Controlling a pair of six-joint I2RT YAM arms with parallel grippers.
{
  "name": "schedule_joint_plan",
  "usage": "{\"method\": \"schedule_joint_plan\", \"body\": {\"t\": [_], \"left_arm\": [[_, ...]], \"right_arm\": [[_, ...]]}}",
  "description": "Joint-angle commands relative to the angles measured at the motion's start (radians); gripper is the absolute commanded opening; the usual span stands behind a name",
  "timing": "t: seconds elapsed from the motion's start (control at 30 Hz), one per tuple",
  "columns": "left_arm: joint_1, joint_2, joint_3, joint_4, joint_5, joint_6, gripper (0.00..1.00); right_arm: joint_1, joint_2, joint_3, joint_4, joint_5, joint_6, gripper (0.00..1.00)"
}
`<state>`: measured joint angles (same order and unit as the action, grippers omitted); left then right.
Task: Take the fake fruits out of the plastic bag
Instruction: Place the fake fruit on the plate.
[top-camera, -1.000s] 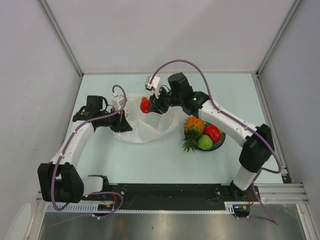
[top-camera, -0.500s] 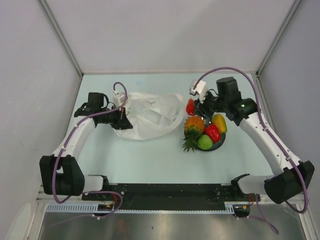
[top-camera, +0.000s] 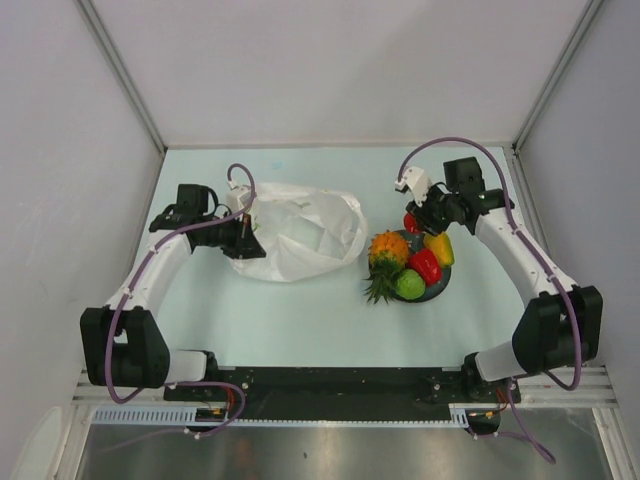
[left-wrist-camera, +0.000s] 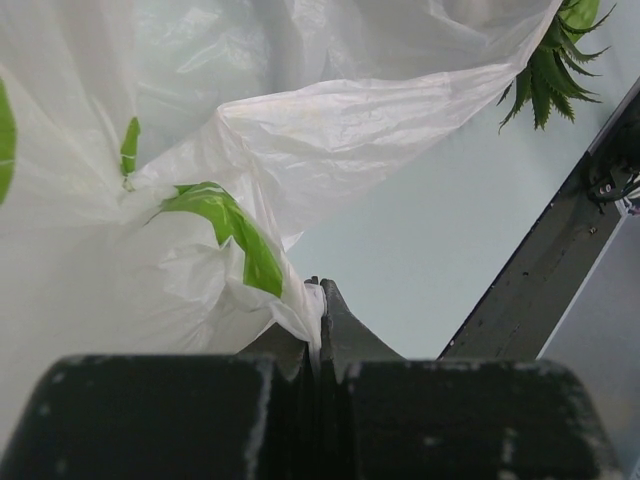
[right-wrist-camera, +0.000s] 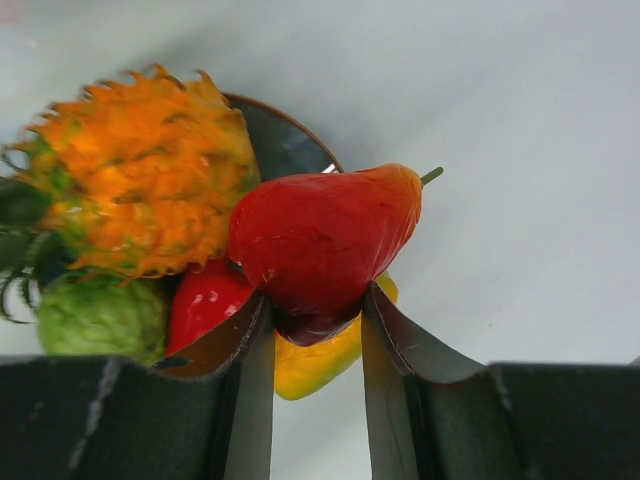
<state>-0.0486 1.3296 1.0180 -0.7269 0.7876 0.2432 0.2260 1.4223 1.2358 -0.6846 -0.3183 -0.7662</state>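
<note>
Pale teal table (top-camera: 300, 320) under both arms; use the dark plate (right-wrist-camera: 285, 142) as your landmark. Your right gripper (right-wrist-camera: 316, 296) is clenched on the broad end of the small red fruit (right-wrist-camera: 320, 235). The fruit hangs over the plate's far rim. Its long axis lies slantwise across the jaws, with the stem tip pointing away from the plate's middle. Directly below it are the mango (top-camera: 439, 246) and red pepper (top-camera: 425, 266). The pineapple (right-wrist-camera: 135, 180) and green fruit (right-wrist-camera: 95, 315) fill the plate's other side.

So the drop is down and slightly inward, and the right arm is the nearer one. Free room on the plate looks tight, so the fruit may roll off the pile.

The plastic bag (top-camera: 300, 235) lies just beside the plate on the side away from your right arm. Your left gripper (left-wrist-camera: 318, 298) is pinched shut on a fold at the bag's edge farthest from the plate. You can't tell if anything is inside.
</note>
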Motion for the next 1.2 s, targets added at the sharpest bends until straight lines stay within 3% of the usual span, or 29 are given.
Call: {"method": "schedule_joint_plan", "body": {"t": [0.0, 0.4, 1.17], "left_arm": [[-0.005, -0.021, 0.025, -0.006, 0.002, 0.001, 0.0], [-0.005, -0.017, 0.027, -0.002, -0.001, -0.002, 0.0], [-0.005, -0.015, 0.028, -0.009, -0.018, 0.004, 0.01]], "right_arm": [[-0.02, 0.043, 0.001, 0.042, 0.05, -0.093, 0.07], [-0.019, 0.15, 0.001, 0.08, 0.058, -0.232, 0.1], [0.061, 0.265, 0.001, 0.089, 0.188, -0.236, 0.13]]}}
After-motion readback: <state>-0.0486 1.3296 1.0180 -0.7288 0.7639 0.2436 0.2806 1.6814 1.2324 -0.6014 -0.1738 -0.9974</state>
